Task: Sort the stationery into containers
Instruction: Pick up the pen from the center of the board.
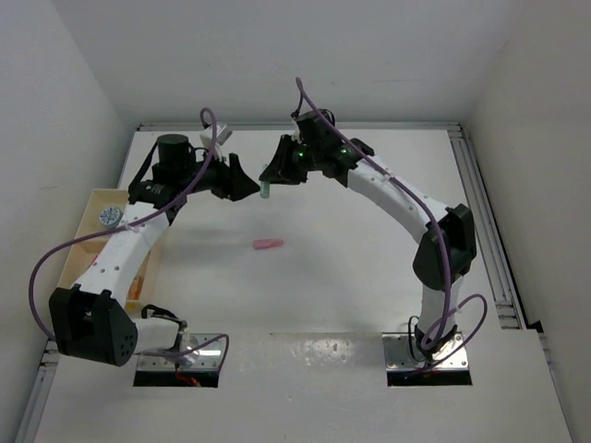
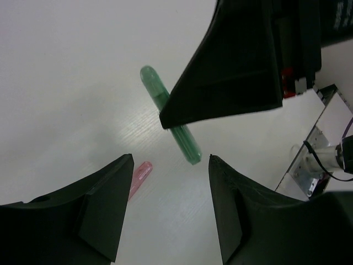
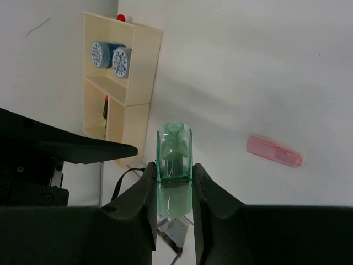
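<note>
My right gripper (image 3: 171,171) is shut on a green stub (image 3: 175,165) and holds it above the table; in the top view the right gripper (image 1: 274,175) has the green stub (image 1: 265,190) hanging below it. My left gripper (image 1: 247,180) is open and empty, just left of it, jaws facing the stub; in the left wrist view the gripper (image 2: 171,161) looks across at the green stub (image 2: 171,122). A pink stub (image 1: 268,245) lies on the table below, also in the wrist views (image 2: 139,176) (image 3: 274,151). The wooden tray (image 1: 95,210) stands at the left with two patterned rolls (image 3: 112,57).
The tray (image 3: 138,66) shows a red-ended piece in a lower compartment (image 3: 106,105). White walls close the table at the back and sides. Metal rails run along the right edge (image 1: 480,203).
</note>
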{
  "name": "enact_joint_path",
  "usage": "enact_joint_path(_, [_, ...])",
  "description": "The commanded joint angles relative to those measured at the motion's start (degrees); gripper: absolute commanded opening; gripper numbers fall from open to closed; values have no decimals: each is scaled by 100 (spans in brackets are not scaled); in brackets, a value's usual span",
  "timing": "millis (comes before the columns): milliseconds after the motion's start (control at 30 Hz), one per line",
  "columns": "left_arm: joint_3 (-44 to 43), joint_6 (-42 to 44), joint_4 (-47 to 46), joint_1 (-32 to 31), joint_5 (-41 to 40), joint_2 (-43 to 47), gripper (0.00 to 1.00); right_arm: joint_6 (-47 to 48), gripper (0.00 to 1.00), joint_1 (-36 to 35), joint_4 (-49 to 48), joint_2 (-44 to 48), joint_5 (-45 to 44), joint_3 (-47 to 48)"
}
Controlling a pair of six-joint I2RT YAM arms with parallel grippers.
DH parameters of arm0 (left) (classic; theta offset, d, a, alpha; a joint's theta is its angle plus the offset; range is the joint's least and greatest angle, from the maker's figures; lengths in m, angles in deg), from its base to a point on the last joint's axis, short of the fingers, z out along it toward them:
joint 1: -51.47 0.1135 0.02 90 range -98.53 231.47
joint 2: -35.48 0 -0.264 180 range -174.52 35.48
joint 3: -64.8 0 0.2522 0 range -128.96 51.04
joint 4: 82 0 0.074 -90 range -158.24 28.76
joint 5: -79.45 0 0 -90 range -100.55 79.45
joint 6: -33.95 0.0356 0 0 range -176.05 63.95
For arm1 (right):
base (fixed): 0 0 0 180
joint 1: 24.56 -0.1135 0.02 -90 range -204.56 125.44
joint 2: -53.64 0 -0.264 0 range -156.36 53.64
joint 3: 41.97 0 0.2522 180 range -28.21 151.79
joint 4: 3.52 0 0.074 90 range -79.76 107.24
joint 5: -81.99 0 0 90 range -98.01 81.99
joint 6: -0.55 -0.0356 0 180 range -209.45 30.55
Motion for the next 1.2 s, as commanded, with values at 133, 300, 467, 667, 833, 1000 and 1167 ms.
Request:
enact_joint_path(133, [-417, -304, -450, -168, -70, -307, 62, 30, 0, -264, -195, 390, -911, 205])
enact_joint_path(300, [-356, -374, -477, -221, -61, -438, 62, -58, 0, -308, -239, 381, -929, 258])
enact_joint_path(467, [-233, -462, -538, -213, 0, -456, 60, -198, 0, -317, -335, 363, -788, 206])
enact_joint_path(667, [-31, -436, -512, -230, -61, -386, 46, -374, 0, -317, -546, 355, -481, 153])
enact_joint_path(833, [128, -418, -529, -213, -61, -333, 46, -541, 0, -317, -740, 372, -164, 30])
enact_joint_path(1000, [128, -444, -564, -213, -17, -360, 37, -612, 0, -352, -1003, 363, 117, -76])
enact_joint_path(1167, [102, -418, -434, 41, -17, -360, 5, -507, 38, -335, -1056, 398, 284, -198])
